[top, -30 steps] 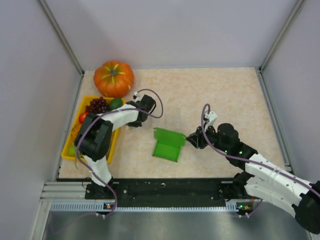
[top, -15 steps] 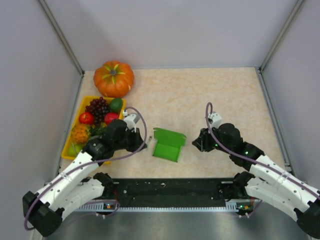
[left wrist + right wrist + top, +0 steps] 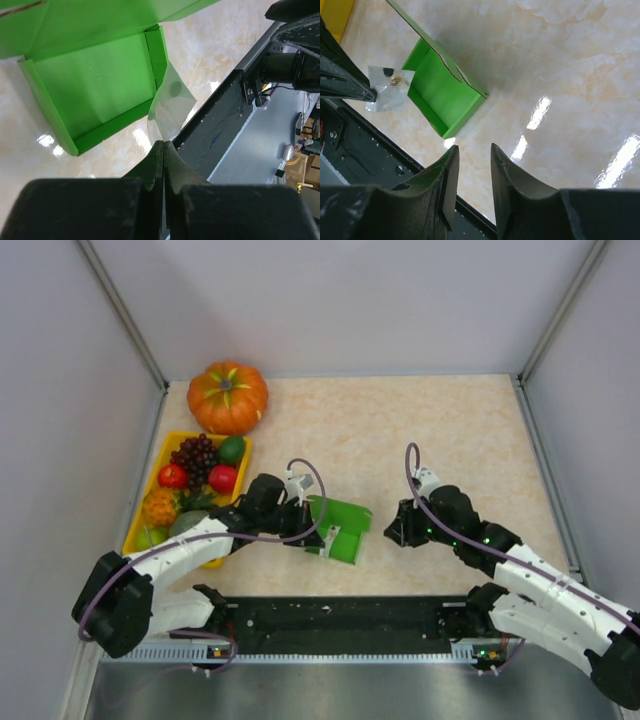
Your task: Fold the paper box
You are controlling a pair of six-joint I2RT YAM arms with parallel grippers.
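Beige marbled tabletop [image 3: 420, 420], grey walls [image 3: 350, 300]

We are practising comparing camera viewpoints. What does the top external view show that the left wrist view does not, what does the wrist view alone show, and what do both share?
Only the top external view: the ribbed orange pumpkin, the yellow plastic tray holding fruit, and the right gripper, apart from the box.
Only the left wrist view: a close look at the left gripper shut on a corner of the small clear plastic packet.
Both: the bright green card paper box, partly folded, on the beige marbled table, and the black rail.
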